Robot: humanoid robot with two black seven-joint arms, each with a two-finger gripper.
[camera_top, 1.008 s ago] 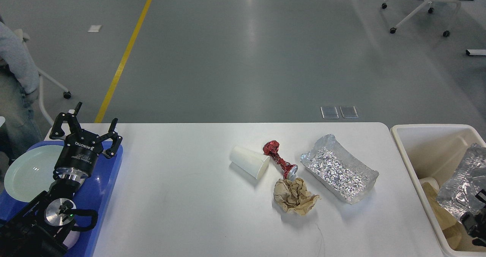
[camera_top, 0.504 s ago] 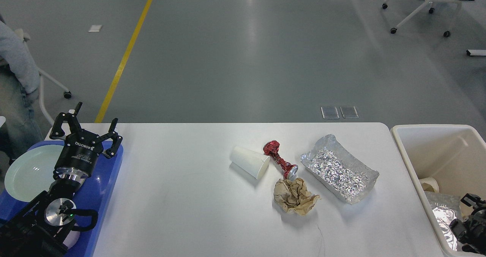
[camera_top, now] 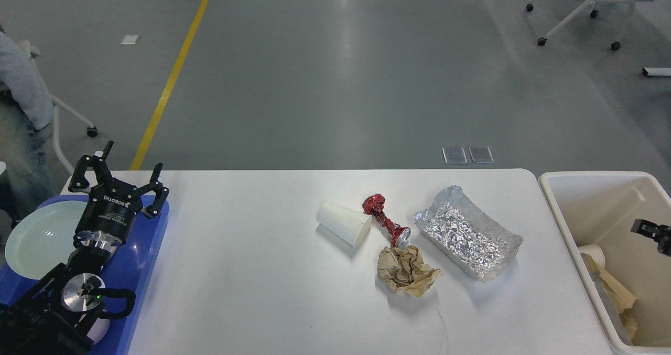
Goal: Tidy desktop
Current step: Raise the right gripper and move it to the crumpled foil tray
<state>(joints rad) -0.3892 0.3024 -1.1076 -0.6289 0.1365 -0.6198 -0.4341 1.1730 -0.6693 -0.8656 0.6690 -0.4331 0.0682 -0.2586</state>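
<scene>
The white desktop [camera_top: 251, 292] carries a cluster of litter right of centre. A white paper cup [camera_top: 343, 224] lies on its side, with a crushed red can [camera_top: 385, 219] just right of it. In front of the can sits a crumpled brown paper [camera_top: 406, 271], and a crinkled foil bag [camera_top: 466, 234] lies to the right. My left gripper [camera_top: 126, 170] stands open and empty over the blue tray at the far left. Only a small black part of my right gripper [camera_top: 652, 233] shows at the right edge, above the cream bin [camera_top: 563, 211].
A blue tray [camera_top: 144, 260] at the left end holds a pale green plate [camera_top: 31, 239]. The cream bin beside the table's right end holds brown paper [camera_top: 613, 287], a cup [camera_top: 592, 253] and a sliver of foil. A person stands at the far left; wheeled chairs are on the floor behind.
The foil piece at my right gripper has dropped into the bin and is now mostly hidden. The right gripper has risen toward the right edge. The left arm has not moved.
</scene>
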